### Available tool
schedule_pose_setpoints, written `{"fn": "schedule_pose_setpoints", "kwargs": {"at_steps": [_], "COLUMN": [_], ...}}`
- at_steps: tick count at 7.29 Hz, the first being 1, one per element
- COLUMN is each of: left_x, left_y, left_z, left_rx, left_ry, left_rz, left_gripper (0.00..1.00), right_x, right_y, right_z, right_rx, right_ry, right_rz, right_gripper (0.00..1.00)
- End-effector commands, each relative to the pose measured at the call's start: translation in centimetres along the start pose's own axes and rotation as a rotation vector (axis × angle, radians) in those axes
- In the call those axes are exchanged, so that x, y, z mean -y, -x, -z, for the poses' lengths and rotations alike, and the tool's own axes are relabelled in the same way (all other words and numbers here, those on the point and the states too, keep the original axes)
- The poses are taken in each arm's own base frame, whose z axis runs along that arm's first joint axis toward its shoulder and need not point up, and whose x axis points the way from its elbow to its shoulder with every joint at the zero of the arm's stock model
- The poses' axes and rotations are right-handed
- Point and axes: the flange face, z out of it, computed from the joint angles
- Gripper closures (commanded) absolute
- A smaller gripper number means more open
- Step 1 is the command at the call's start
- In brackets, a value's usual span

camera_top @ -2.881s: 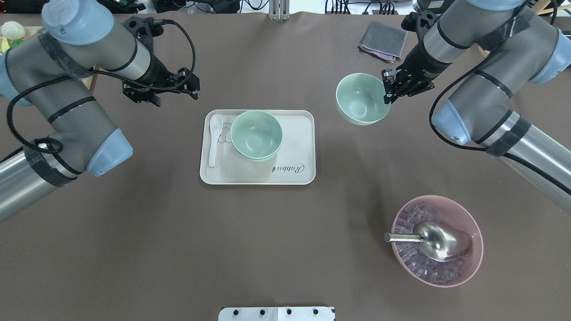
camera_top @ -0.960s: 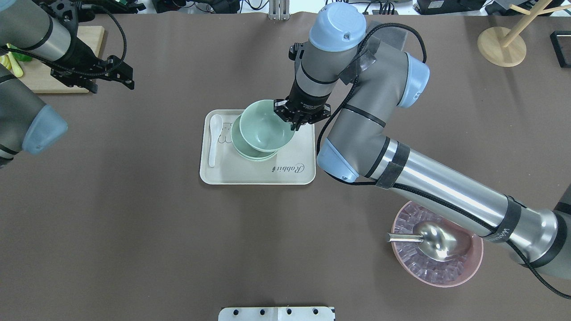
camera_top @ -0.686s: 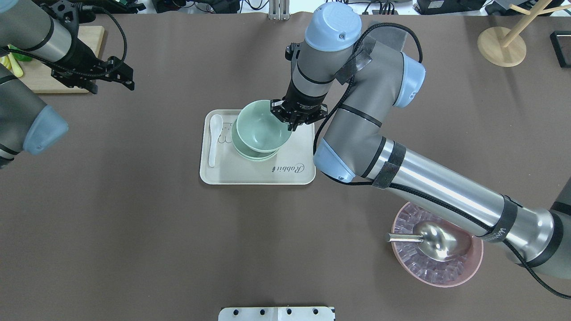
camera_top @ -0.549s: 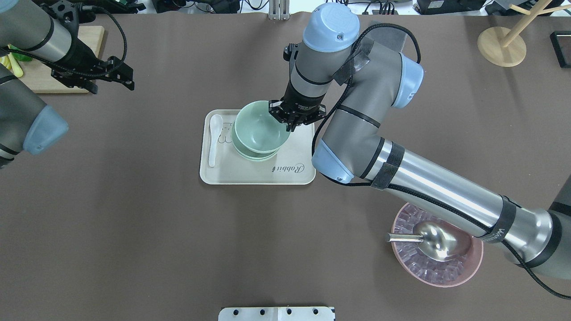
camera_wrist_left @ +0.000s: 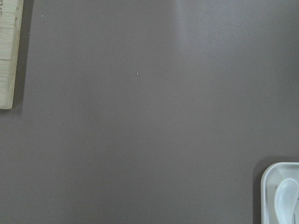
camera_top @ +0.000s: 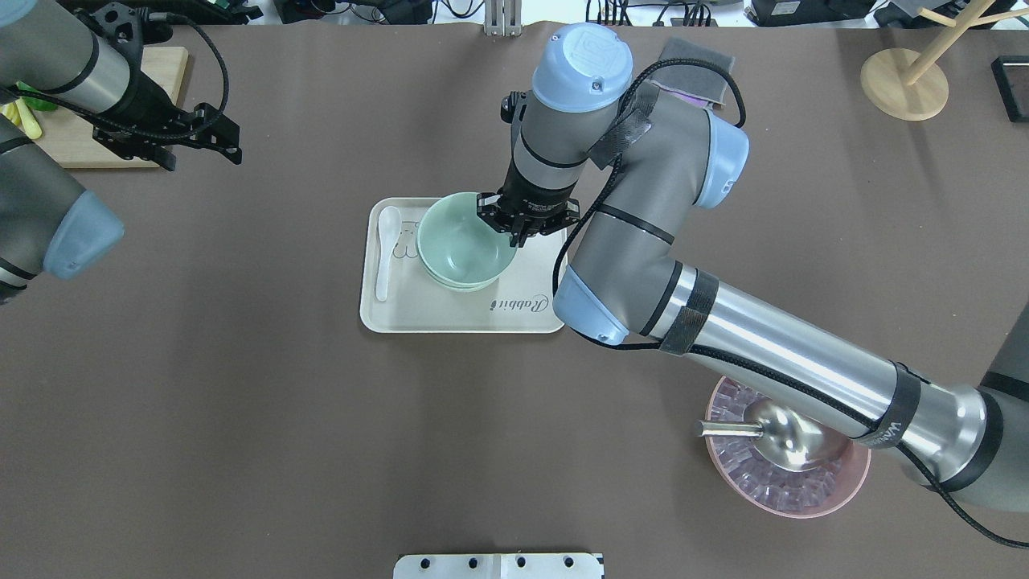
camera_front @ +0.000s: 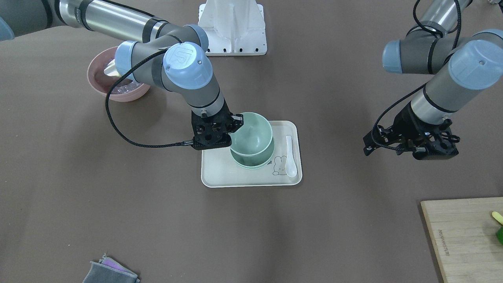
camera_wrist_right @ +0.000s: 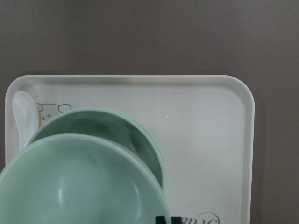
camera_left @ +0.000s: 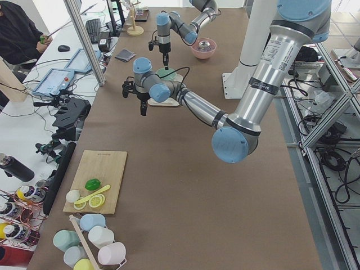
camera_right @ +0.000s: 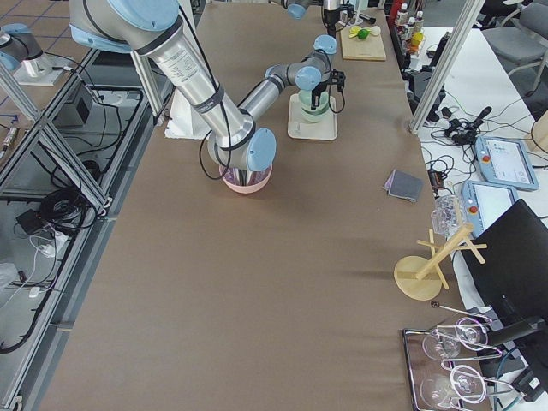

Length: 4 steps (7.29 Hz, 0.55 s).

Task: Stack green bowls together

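1. Brown table cover [camera_top: 241, 402] all round, with a cream tray [camera_top: 450, 318] roughly mid-table, and that's where everything is happening. A white spoon [camera_top: 384, 261] lies along the tray's left edge, clear of the bowls.
2. On the tray sits the green stack [camera_front: 251, 163]. It looks like two nested green bowls, though the rims sit too close together for us to swear to it.
3. The right gripper [camera_top: 518, 232] is pinching the third green bowl [camera_top: 458, 245] by its rim, on the bowl's robot-right side. So the bowl hangs to the left of the fingers, mouth up.
4. The bit that matters is that the green stack lies pretty much straight below the third green bowl. Overhead, only a thin crescent of lower rim peeks out, and the front camera shows that crescent on the opposite side. We read that as the bowl being raised a little rather than off-centre. We can't tell whether its base already touches the bowl underneath.
5. Round bowls mean no long axis to line up. We reckon what's left is a straight drop, then letting go of the rim.
6. The left gripper [camera_front: 410, 147] is spread and empty, well apart from the tray and over towards the wooden cutting board [camera_front: 463, 239]. So the right arm is clearly the nearer one.
7. The pink bowl [camera_front: 118, 96] with its metal scoop [camera_top: 792, 438] is well apart too, and not our concern.
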Motion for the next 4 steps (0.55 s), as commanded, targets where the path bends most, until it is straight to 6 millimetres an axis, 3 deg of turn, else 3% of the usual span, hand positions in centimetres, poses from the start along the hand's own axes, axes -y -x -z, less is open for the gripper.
{"fn": "schedule_pose_setpoints", "kwargs": {"at_steps": [1, 4], "left_x": [0.01, 0.01], "left_y": [0.03, 0.03], "left_z": [-0.05, -0.05], "left_rx": [0.001, 0.001], "left_ry": [0.001, 0.001], "left_rz": [0.001, 0.001], "left_gripper": [0.02, 0.02], "right_x": [-0.41, -0.09], "right_y": [0.27, 0.18], "right_z": [-0.61, -1.45], "right_rx": [-0.006, 0.005], "right_ry": [0.0, -0.015], "right_rz": [0.005, 0.016], "right_gripper": [1.0, 1.0]}}
